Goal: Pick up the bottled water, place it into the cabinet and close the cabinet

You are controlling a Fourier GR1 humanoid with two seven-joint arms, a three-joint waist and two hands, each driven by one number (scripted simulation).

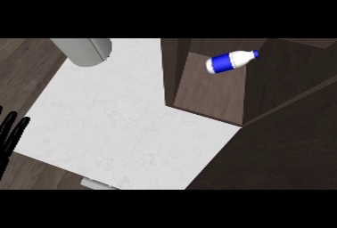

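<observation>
While bottled water (pixel 230 61) lies inside cabinet (pixel 204 91), left hand (pixel 9 133) at edge, fingers straight, holding nothing.

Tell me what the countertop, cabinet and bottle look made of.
Countertop: white stone, probably marble, matte, faint grey veining.
Cabinet: dark brown wood or veneer, streaky grain.
Water bottle: likely plastic, glossy white with a blue label band.

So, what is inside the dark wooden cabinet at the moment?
Only the bottled water shows inside the cabinet. It is white with a blue label and lies on its side, cap toward the right. The cabinet's walls cover its deeper corners, so anything there cannot be seen.
</observation>
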